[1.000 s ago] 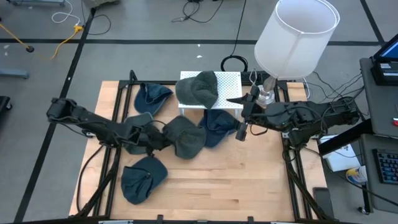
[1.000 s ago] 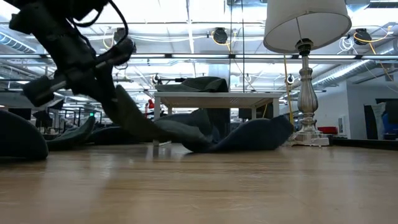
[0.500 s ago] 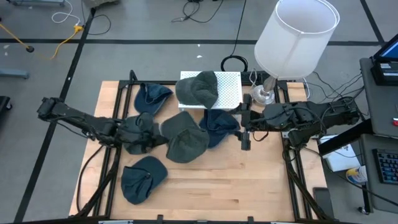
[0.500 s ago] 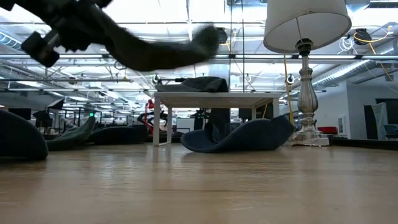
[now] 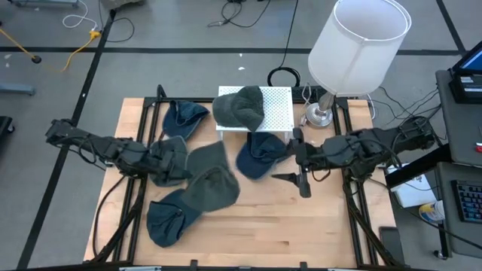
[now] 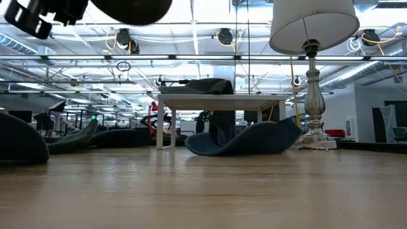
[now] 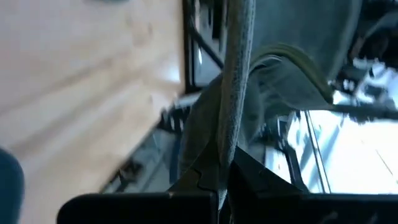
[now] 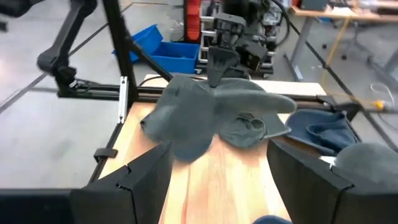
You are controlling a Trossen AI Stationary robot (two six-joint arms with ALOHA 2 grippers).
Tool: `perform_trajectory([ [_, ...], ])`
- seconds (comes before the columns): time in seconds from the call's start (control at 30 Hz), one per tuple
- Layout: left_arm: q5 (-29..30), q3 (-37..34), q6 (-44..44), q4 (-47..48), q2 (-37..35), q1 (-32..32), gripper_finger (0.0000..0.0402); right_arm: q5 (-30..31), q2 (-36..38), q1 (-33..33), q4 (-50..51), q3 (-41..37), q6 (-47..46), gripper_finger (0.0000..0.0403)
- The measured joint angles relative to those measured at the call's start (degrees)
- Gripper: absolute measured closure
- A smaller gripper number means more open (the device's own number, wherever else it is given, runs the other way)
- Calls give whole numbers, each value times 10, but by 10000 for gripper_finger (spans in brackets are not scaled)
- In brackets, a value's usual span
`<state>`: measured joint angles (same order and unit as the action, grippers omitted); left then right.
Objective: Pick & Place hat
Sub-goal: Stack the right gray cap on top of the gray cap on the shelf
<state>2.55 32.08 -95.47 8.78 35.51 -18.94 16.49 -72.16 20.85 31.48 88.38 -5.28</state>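
Left jaws (image 5: 183, 167) clamping grey hat (image 5: 207, 181), lifted higher

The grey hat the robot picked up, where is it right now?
In the high view the grey hat hangs from the left pincer, left of table centre, between the dark blue hat and the front-left hat.

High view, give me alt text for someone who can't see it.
The left gripper holds a grey hat above a wooden table. The right gripper waits open opposite, near a blue hat and a lamp.
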Motion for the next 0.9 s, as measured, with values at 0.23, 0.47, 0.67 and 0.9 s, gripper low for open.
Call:
perform_trajectory([
  [0.23,-78,11,-53,-43,1,1,394,1,-2,14,-12,0,117,149],
  [0.47,-129,97,-96,-3,47,1,394,-2,-2,9,-44,0,201,149],
  [0.67,-180,191,-133,35,120,7,394,-44,-2,5,-45,0,249,149],
  [0.9,-247,282,-171,35,217,30,394,-75,-2,5,-75,0,317,149],
])
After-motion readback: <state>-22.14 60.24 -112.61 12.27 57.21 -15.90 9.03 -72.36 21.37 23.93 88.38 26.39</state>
